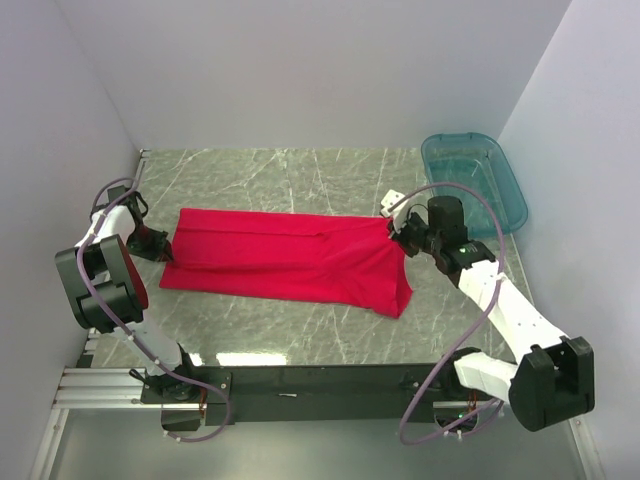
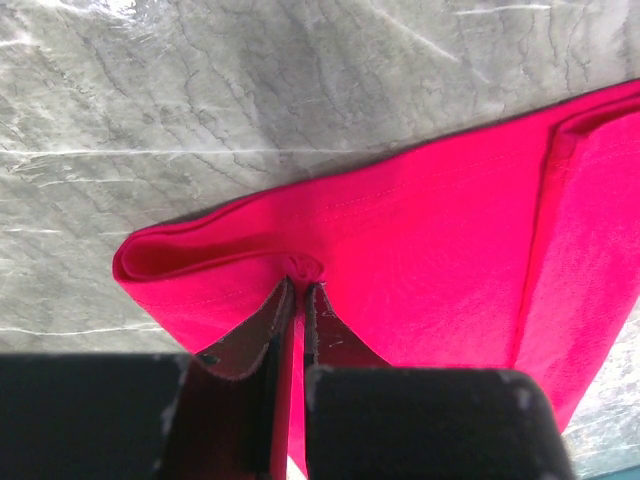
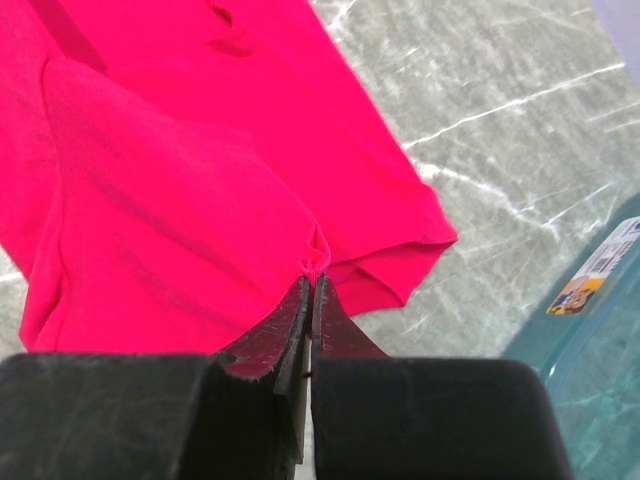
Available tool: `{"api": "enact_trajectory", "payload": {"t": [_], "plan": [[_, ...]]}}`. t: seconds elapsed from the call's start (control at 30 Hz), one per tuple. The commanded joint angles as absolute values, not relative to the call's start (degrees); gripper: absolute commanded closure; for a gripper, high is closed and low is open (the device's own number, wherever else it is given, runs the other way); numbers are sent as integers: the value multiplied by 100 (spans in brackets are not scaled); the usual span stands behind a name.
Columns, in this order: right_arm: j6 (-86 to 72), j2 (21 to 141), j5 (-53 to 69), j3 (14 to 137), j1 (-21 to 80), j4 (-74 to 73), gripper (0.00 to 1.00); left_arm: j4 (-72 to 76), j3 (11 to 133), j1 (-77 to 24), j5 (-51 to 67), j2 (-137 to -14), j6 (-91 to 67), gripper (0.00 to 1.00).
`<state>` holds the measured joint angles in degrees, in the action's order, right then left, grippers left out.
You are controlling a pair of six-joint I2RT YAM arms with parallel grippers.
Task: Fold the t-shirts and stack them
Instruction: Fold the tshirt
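Red t-shirt [image 1: 290, 262], folded into a long band on the marble table [image 1: 300, 175], long axis running left to right between the arms. Left gripper [image 1: 165, 255] clenched on its left end, right gripper [image 1: 397, 235] on its apparently lifted right corner. Collar direction indiscernible among folds. Teal bin [image 1: 475, 180] far right.

grey marbled table [image 1: 300, 175], teal plastic bin [image 1: 508, 190] at far right
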<state>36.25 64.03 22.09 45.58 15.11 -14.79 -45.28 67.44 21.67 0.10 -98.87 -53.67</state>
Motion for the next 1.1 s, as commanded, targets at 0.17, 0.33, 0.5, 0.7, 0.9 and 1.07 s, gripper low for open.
{"api": "enact_trajectory", "payload": {"t": [0.17,0.33,0.5,0.7,0.9,1.07], "plan": [[3840,6732,2512,5176,1477,-1239,100,-4447,6908,2162,-97,-9923,-5317,92],[3990,7031,2619,5387,1477,-1265,100,-4438,6917,2162,-97,-9975,-5309,92],[4140,7216,2724,5537,1485,-1310,100,-4438,6952,2162,-88,-9993,-5282,92],[4157,7514,2760,5800,1503,-1318,100,-4438,6952,2171,-79,-10002,-5273,93],[4236,7848,2733,6134,1538,-1433,100,-4421,6935,2171,-88,-10011,-5273,93],[4342,8042,2777,6275,1556,-1485,100,-4421,6926,2162,-88,-10011,-5265,93]]}}
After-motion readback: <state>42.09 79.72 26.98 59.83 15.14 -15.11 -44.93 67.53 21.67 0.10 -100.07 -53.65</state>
